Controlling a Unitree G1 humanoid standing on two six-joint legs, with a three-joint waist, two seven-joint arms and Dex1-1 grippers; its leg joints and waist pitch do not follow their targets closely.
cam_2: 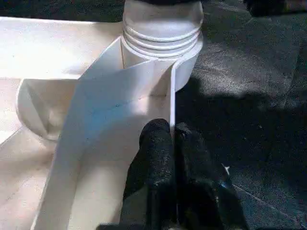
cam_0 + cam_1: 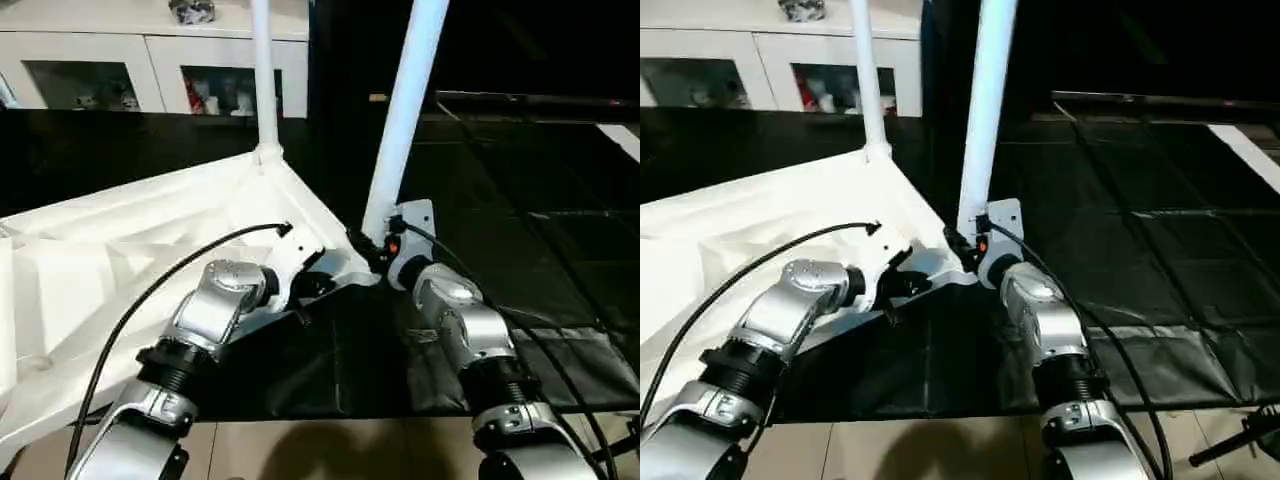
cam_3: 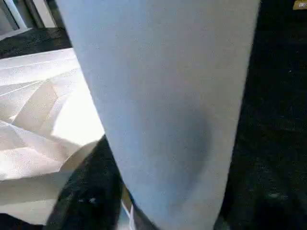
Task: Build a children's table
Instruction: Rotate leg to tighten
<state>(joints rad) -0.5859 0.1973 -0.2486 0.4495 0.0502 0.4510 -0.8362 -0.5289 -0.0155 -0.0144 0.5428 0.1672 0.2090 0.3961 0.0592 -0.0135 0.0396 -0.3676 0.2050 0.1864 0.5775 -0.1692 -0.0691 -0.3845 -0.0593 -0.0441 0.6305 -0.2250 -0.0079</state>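
Note:
The white table top (image 2: 120, 250) lies upside down on a black mat, its ribbed underside facing up. One white leg (image 2: 265, 80) stands in the far corner socket. A second leg (image 2: 405, 110) rises, slightly tilted, from the near corner socket (image 1: 163, 52), where its threaded base sits. My left gripper (image 1: 171, 128) is shut on the thin rim wall of the top just beside that socket. My right gripper (image 2: 385, 245) is at the foot of the second leg, which runs close between its fingers (image 3: 91, 191) in the right wrist view.
A white glass-door cabinet (image 2: 150, 70) stands behind the work. The black mat (image 2: 520, 200) stretches to the right, with folds near its front edge. Pale floor (image 2: 330, 450) shows in front of the mat. Black cables run along both forearms.

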